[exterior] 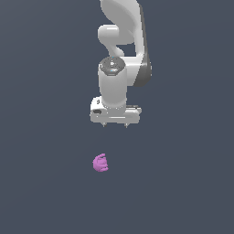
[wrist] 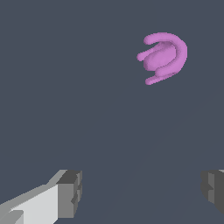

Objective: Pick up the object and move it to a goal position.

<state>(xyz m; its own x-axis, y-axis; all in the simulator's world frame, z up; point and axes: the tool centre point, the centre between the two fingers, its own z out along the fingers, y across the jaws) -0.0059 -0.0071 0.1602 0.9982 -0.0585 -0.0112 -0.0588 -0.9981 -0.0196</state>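
The object [exterior: 100, 163] is a small pink-purple lump with ridged folds, lying on the dark grey floor in the exterior view, nearer the camera than the arm. My gripper [exterior: 114, 124] hangs above and behind it, pointing down, well apart from it. In the wrist view the object [wrist: 163, 56] shows its curled ridges, off to one side of the line between my fingers. Both fingertips [wrist: 70, 193] stand wide apart with nothing between them, so the gripper [wrist: 142, 192] is open.
The white arm [exterior: 121, 45] rises behind the gripper toward the top of the exterior view. Around the object lies only the plain dark grey floor [exterior: 45, 183].
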